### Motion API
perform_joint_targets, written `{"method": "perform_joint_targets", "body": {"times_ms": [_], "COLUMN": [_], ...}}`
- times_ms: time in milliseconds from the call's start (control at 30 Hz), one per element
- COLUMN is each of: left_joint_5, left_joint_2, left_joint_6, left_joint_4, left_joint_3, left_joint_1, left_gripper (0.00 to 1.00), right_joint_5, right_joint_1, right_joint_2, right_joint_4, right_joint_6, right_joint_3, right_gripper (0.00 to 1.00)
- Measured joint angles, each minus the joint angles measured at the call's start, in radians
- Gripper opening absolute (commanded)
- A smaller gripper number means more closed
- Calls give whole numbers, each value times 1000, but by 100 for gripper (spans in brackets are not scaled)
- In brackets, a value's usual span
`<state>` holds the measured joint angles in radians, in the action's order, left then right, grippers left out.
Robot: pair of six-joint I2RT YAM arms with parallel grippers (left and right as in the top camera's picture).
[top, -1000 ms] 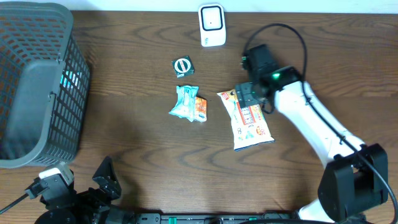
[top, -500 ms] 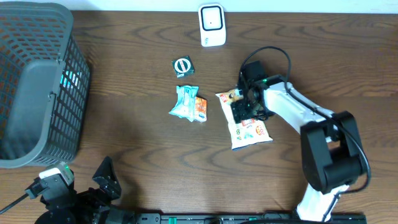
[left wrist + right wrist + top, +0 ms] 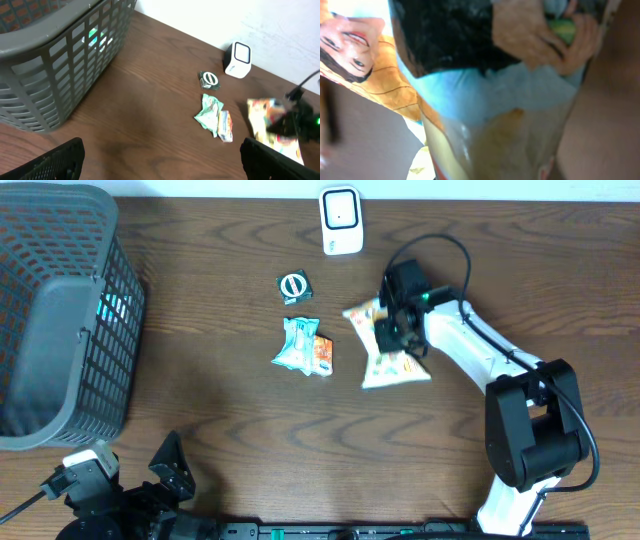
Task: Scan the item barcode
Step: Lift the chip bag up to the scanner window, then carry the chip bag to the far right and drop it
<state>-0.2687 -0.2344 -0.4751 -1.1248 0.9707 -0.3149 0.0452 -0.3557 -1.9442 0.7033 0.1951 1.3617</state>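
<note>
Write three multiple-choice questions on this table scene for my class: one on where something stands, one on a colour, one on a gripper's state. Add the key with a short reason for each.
1. Where does the white scanner stand?
A. Inside the basket
B. At the table's far edge, beyond the small packets
C. At the near edge

2. What colour is the basket?
A. Grey
B. Red
C. Yellow

3. What is the right gripper doing?
A. Shut on the snack bag
B. Open above the basket
C. Open over bare wood

Key:
1 B, the overhead view shows the scanner at the top edge, past the packets.
2 A, its mesh walls and rim are grey in both the overhead and the left wrist views.
3 A, the gripper sits on the bag, which bunches up around it, and the bag's print fills the right wrist view.
</note>
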Motion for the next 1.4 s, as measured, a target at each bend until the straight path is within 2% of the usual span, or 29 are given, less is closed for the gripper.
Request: {"method": "perform_joint_targets", "body": {"times_ms": [100,200,467,633,767,1067,1400], "left_joint_5": [0,0,0,0,0,0,0], "left_joint_2": [0,0,0,0,0,0,0], "left_joint_6": [0,0,0,0,0,0,0], "left_joint_4": [0,0,1,0,0,1,0], "left_joint_3": [0,0,0,0,0,0,0], "left_joint_1": [0,0,0,0,0,0,0], "left_gripper": [98,98,98,98,98,98,98], "right_joint_5": [-1,-1,-63,-90,-100,-126,-132], "right_joint_1": [0,0,0,0,0,1,4], "right_joint_2": [0,1,-16,-108,-250,-578,-624], "right_joint_4": [-125,-337,-900,-1131,-1110,-958,-935], "right_joint_6": [3,6,9,46,65,72,72], "right_joint_3": [84,129,136,174,313,777,820], "right_gripper": [1,1,1,1,1,1,1]}}
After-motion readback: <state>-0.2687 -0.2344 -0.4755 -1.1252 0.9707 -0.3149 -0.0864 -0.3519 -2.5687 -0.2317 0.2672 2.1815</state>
